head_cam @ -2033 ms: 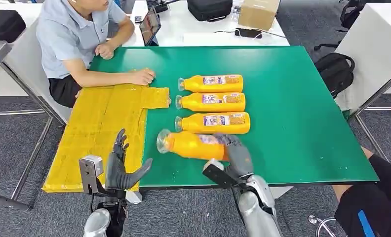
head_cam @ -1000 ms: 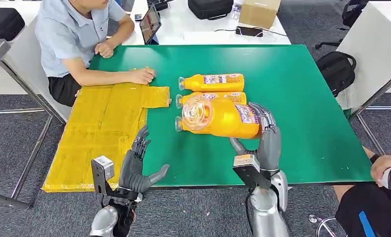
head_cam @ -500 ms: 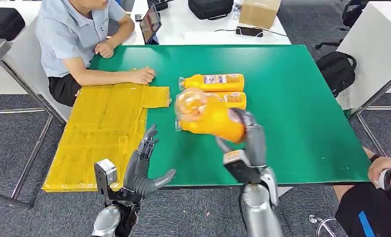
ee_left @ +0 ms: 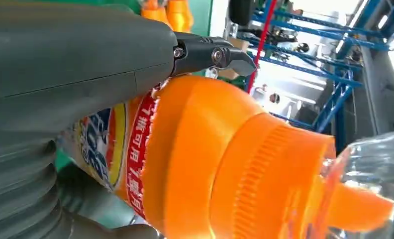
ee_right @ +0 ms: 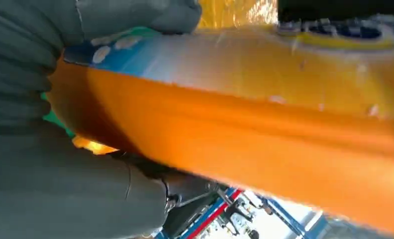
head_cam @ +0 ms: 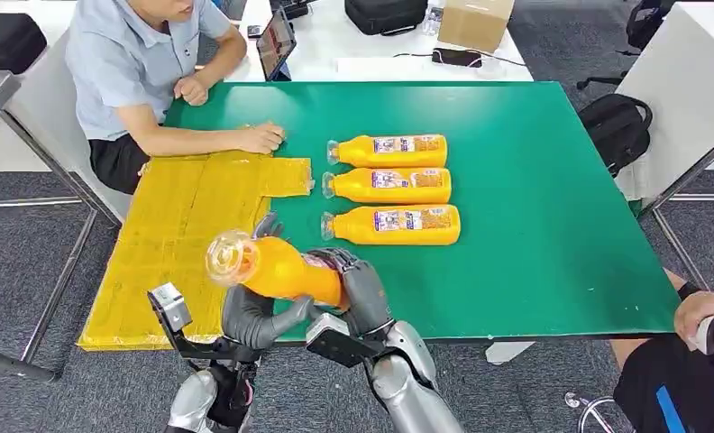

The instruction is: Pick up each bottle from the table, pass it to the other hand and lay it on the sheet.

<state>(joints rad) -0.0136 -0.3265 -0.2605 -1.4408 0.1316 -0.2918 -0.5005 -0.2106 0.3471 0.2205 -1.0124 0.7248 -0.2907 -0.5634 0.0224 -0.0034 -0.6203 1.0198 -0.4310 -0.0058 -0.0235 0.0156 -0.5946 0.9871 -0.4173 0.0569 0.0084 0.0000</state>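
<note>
My right hand (head_cam: 362, 293) grips an orange detergent bottle (head_cam: 281, 268) by its base end and holds it in the air over the table's front edge, clear cap toward the yellow sheet (head_cam: 182, 225). My left hand (head_cam: 250, 317) sits under and behind the bottle, its fingers upright behind it and its thumb spread below it. In the left wrist view the bottle (ee_left: 200, 149) lies close against the left hand's thumb (ee_left: 75, 55). The right wrist view has the bottle (ee_right: 245, 124) pressed into the right hand (ee_right: 60, 189). Three more orange bottles (head_cam: 387, 185) lie side by side on the green table (head_cam: 552, 207).
A person sits at the table's far left corner with a hand (head_cam: 259, 138) resting at the sheet's far edge. Another person's hand (head_cam: 700, 316) is at the lower right. A black backpack (head_cam: 615, 126) lies on the floor to the right.
My right hand has lifted the nearest bottle off the table and carried it left and up to the left hand, which rose to meet it. The other three bottles stayed put.
</note>
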